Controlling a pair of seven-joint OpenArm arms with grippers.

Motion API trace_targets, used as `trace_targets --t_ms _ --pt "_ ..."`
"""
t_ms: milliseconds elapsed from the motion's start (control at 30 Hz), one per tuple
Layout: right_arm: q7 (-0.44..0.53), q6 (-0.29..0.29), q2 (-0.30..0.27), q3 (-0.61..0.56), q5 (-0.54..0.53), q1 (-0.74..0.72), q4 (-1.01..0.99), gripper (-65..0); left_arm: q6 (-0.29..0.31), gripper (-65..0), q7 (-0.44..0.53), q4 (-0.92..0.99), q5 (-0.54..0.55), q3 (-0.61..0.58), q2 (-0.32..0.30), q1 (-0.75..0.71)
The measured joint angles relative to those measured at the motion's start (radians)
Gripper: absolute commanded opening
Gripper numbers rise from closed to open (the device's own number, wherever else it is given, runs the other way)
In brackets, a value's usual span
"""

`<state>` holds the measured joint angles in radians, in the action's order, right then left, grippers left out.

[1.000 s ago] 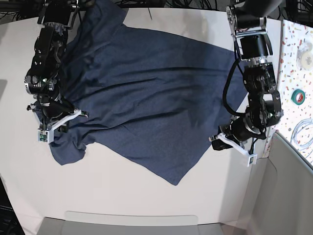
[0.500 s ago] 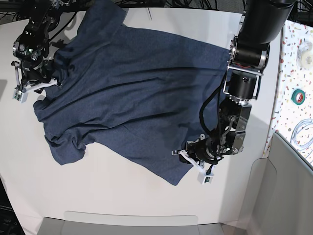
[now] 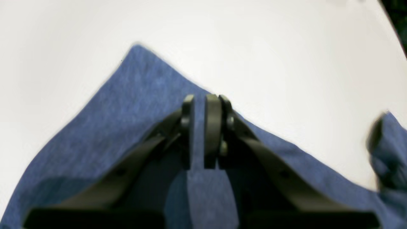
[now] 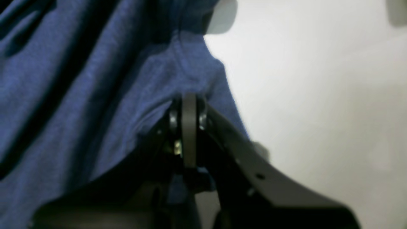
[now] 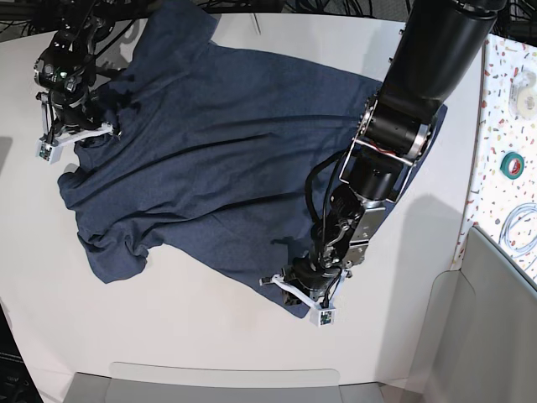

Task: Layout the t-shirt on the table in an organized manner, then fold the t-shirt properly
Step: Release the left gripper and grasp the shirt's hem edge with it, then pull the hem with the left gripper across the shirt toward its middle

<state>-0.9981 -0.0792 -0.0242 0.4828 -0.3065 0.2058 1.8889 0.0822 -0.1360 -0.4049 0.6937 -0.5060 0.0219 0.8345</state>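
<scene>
The dark navy t-shirt point(image 5: 226, 151) lies spread and wrinkled over the white table point(image 5: 185, 344). My right gripper point(image 5: 105, 132) is at the shirt's far-left edge, shut on a bunched fold of the t-shirt point(image 4: 79, 79); in the right wrist view the cloth gathers at the closed tips point(image 4: 189, 98). My left gripper point(image 5: 277, 285) hovers over the shirt's near pointed corner point(image 3: 136, 63). Its fingers point(image 3: 212, 127) stand a narrow gap apart, with blue cloth showing through and nothing pinched between them.
A speckled side surface point(image 5: 503, 117) at the right holds a green tape roll point(image 5: 512, 164), a white roll point(image 5: 526, 82) and a coil of white cable point(image 5: 520, 231). A grey panel point(image 5: 495, 336) stands at the near right. Cables run along the far edge.
The left arm swung in from the table's right side to the shirt's near corner. The right gripper dragged the shirt's left side up toward the far-left, stretching the cloth flatter.
</scene>
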Motion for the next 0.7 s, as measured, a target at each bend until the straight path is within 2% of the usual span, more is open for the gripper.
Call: trace_targets --t_ms 100,267,533,567,667,700 --pt "0.000 0.000 0.002 0.000 -0.032 0.019 0.000 -65.0 0.006 -59.6 0.077 0.055 0.001 -0.047 0.000 0.005" --pt "-0.001 0.000 0.001 0.000 -0.036 0.056 0.000 -65.0 0.002 -59.6 0.115 0.089 0.002 -0.122 -0.008 0.003" --pt "0.004 0.000 0.000 0.003 -0.037 0.131 0.001 -65.0 0.008 -59.6 0.196 0.209 0.001 -0.130 -0.015 0.000" --pt "0.009 0.000 -0.001 0.003 -0.038 0.143 0.001 -65.0 -0.009 -59.6 0.200 0.213 0.001 -0.130 -0.023 0.001" --pt "0.023 -0.004 -0.008 0.006 -0.045 0.171 0.007 -65.0 -0.122 -59.6 0.218 0.215 0.001 -0.130 -0.058 0.003" --pt "0.027 -0.005 -0.010 0.007 -0.045 0.178 0.008 -65.0 -0.137 -59.6 0.224 0.215 0.002 -0.130 -0.074 0.002"
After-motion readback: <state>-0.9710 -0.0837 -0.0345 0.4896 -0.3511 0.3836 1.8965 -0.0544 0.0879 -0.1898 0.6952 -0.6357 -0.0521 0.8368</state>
